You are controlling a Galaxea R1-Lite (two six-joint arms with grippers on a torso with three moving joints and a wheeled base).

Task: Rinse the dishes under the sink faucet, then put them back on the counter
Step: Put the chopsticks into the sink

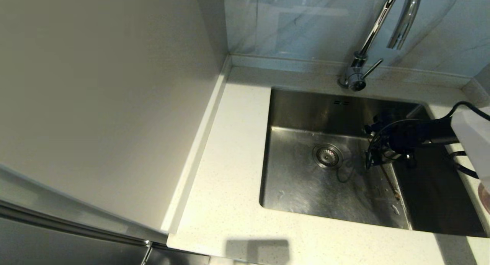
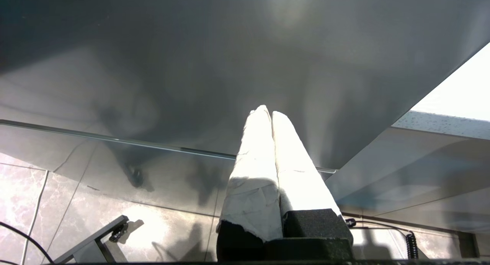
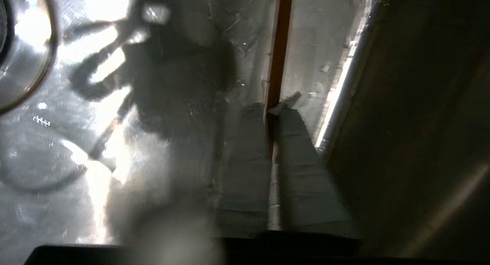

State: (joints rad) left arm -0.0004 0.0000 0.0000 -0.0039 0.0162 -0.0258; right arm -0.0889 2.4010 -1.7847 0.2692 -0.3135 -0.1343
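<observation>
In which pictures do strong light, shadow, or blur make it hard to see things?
Head view: the right part of the sink lies in deep shadow. Right wrist view: bright glare on the wet sink floor, a dark arm shadow, and blur around the right pincer on the chopstick. Left wrist view: sunlight overexposes the countertop at the upper right.

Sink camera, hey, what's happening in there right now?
The right gripper is down inside the sink, near its right wall, shut on a brown chopstick whose far end rests on the wet basin floor. No water shows at the faucet. The left gripper is parked away from the sink, fingers together and empty. No bowls can be made out here.
</observation>
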